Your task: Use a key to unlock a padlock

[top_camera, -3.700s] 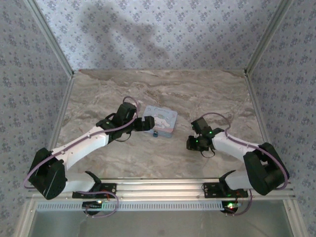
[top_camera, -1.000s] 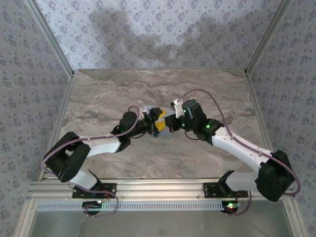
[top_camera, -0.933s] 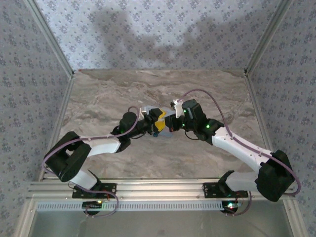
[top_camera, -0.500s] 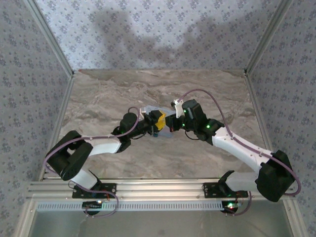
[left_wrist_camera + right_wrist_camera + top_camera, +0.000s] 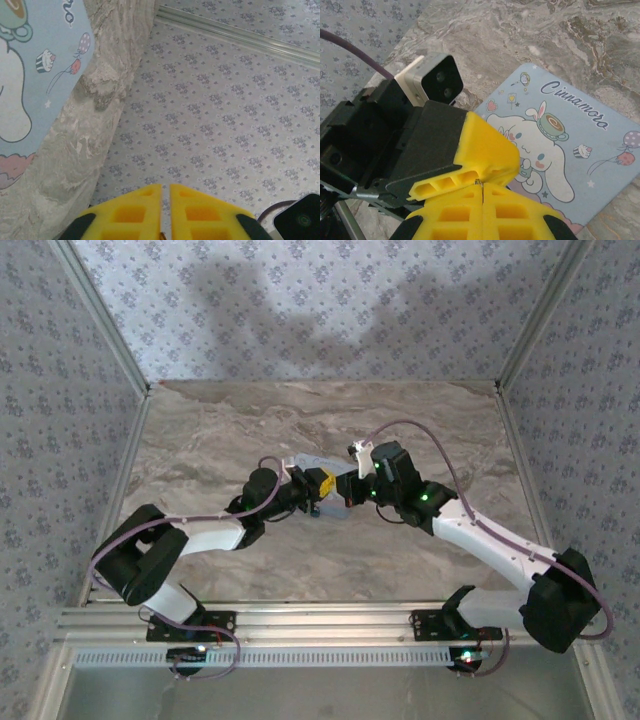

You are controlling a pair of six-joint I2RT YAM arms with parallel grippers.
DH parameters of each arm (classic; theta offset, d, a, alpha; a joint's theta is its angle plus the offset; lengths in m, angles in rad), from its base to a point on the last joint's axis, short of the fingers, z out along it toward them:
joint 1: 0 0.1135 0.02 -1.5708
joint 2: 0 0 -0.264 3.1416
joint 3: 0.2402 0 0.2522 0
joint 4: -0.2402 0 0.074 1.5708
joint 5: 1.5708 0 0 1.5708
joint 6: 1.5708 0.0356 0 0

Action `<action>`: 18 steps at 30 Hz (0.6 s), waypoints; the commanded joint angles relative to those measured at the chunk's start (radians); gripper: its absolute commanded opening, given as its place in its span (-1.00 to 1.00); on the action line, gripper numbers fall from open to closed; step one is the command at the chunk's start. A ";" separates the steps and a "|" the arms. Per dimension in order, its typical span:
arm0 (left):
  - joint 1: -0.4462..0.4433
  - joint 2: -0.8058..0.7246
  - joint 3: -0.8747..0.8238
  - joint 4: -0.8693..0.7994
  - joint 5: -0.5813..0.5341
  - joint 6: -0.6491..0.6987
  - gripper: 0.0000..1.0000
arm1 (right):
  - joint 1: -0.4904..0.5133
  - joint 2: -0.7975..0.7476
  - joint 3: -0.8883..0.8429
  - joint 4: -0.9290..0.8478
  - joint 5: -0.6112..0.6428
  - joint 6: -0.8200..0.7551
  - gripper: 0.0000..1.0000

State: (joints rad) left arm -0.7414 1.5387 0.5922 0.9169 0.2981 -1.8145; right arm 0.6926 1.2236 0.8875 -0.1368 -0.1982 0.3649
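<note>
The pale blue cartoon tin (image 5: 560, 145) lies on the marble table (image 5: 220, 430). My right gripper (image 5: 482, 187) is shut, and a thin sliver of metal, the key (image 5: 481, 183), pokes out between its yellow pads. My left gripper (image 5: 487, 150) hangs over the tin's near edge with its yellow fingers pressed right against the right fingertips. In the left wrist view the left gripper (image 5: 165, 186) is shut to a hairline gap, with a small brass-coloured speck deep between the pads. In the top view both grippers (image 5: 322, 483) (image 5: 346, 490) meet over the tin (image 5: 312, 461). The padlock is partly hidden.
Patterned walls (image 5: 330, 310) and metal corner posts (image 5: 100, 315) enclose the table on three sides. Open marble lies behind and to both sides of the tin. The rail (image 5: 330, 625) holding the arm bases runs along the near edge.
The left gripper's jaws have nearly closed over the last second. Both arms have stayed over the tin, barely moving. Several seconds ago the right arm was still off to the right.
</note>
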 commanded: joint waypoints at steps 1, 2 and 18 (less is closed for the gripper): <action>-0.007 -0.032 0.001 0.012 0.007 0.018 -0.89 | -0.005 -0.024 -0.011 -0.001 0.004 -0.003 -1.00; -0.007 -0.037 0.000 0.003 0.004 0.025 -0.95 | -0.012 -0.027 -0.014 0.000 -0.004 0.003 -1.00; 0.011 -0.321 0.133 -0.468 -0.101 0.714 -1.00 | -0.227 -0.186 -0.224 0.380 -0.422 0.224 -0.09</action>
State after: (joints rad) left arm -0.7330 1.2713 0.6819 0.5507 0.2340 -1.3247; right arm 0.4732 1.0645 0.6834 0.0864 -0.4953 0.5148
